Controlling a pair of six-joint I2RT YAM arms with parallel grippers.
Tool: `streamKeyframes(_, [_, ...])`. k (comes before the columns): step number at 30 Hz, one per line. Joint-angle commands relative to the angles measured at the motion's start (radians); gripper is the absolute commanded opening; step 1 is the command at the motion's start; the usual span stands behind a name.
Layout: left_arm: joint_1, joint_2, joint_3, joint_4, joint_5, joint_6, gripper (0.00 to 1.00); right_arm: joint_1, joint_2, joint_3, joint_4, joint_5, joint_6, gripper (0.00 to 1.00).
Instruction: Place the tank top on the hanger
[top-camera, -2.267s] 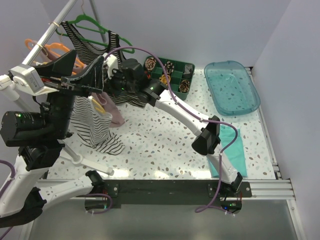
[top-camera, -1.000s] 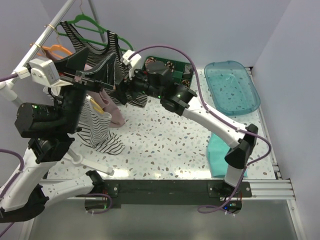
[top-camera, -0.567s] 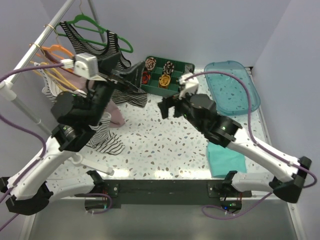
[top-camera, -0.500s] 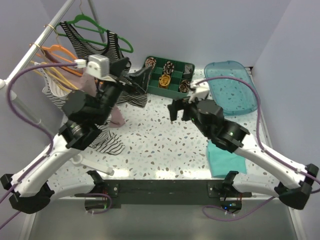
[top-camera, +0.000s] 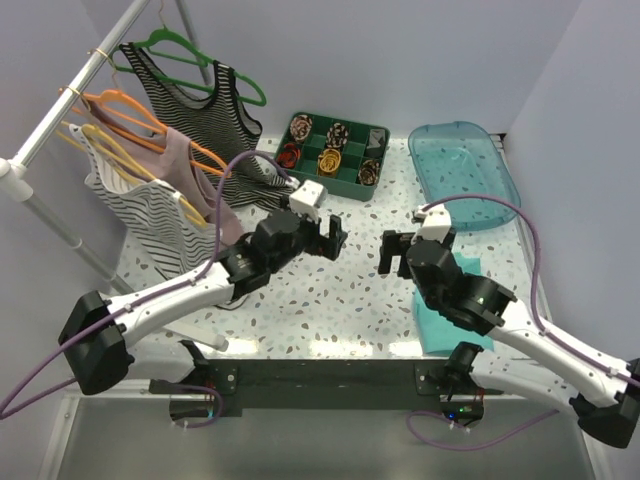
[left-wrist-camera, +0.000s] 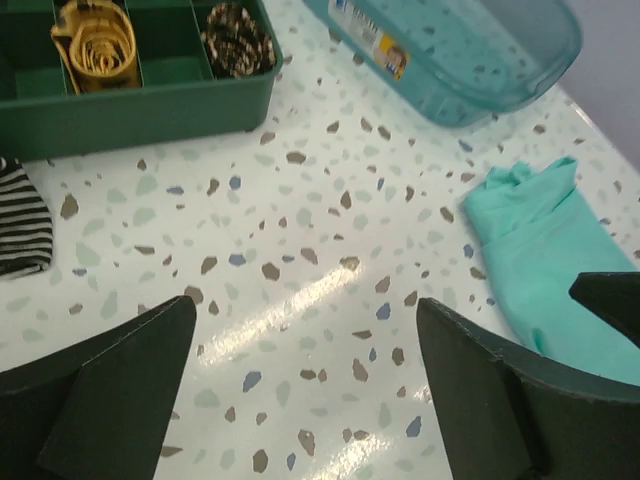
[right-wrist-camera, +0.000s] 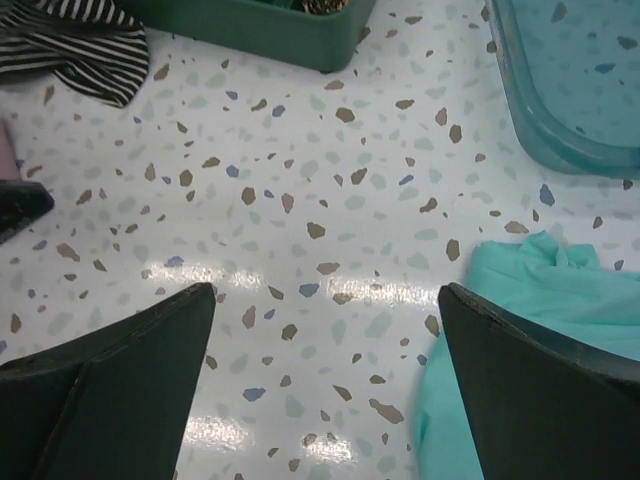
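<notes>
The tank top (top-camera: 190, 170) hangs on the orange hanger (top-camera: 110, 100) in the upper left of the top view, hooked on the slanting rail (top-camera: 60, 118). It sits between two striped tops: one on a green hanger (top-camera: 190, 52) further back, one on a pale hanger (top-camera: 150, 178) nearer the camera.

Both arms are high above the speckled surface (top-camera: 300, 290), well apart from the rack. The left gripper (top-camera: 328, 238) is mid-frame, its jaws spread wide with nothing between them. The right gripper (top-camera: 398, 255) is just to its right, jaws equally wide and empty, beside the folded teal cloth (top-camera: 440, 325). Behind them stand a green tray (top-camera: 345, 188) of small rolled items and a clear teal bin (top-camera: 462, 175).
</notes>
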Motion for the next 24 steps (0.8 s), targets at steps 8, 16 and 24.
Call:
streamKeyframes(8, [-0.095,-0.003,-0.228,0.047,-0.160,-0.149,1.00,-0.277,0.098,-0.125,0.224,-0.412,0.020,0.99])
streamKeyframes(16, [-0.093,-0.019,-0.222,-0.002,-0.205,-0.210,1.00,-0.281,0.149,-0.131,0.287,-0.461,0.007,0.99])
streamKeyframes(24, [-0.092,-0.037,-0.227,0.028,-0.171,-0.198,1.00,-0.283,0.135,-0.129,0.288,-0.447,-0.011,0.99])
